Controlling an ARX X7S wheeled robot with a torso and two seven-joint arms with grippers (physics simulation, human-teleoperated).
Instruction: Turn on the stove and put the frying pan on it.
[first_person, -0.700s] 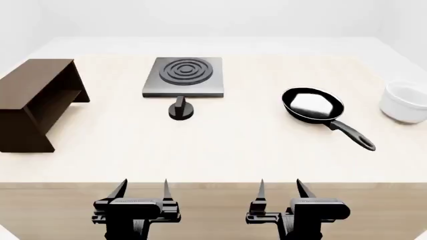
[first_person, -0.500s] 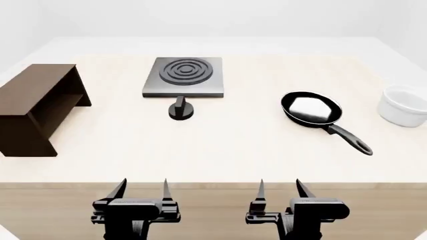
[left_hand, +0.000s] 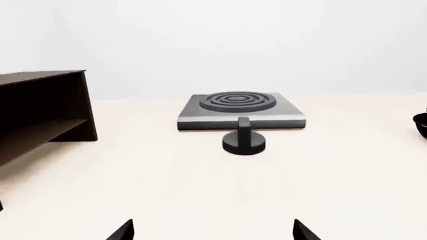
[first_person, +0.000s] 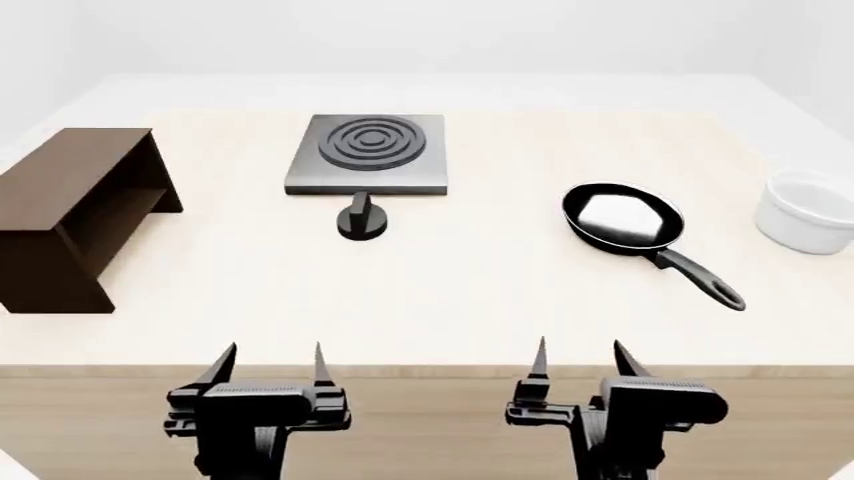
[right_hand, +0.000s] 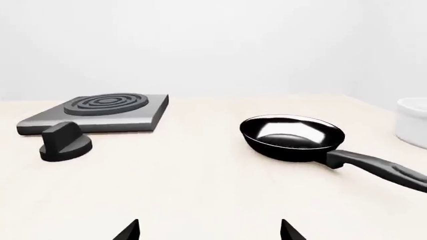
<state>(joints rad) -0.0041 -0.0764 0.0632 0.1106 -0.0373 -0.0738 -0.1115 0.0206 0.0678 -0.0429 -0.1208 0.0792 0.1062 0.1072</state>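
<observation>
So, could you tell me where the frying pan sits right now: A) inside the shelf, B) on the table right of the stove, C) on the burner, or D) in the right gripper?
B: the frying pan rests on the table, right of the stove, untouched.

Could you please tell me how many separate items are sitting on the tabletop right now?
5: the wooden shelf at far left, the stove at the back, its knob just before it, the frying pan right of centre, the white bowl at far right.
</observation>
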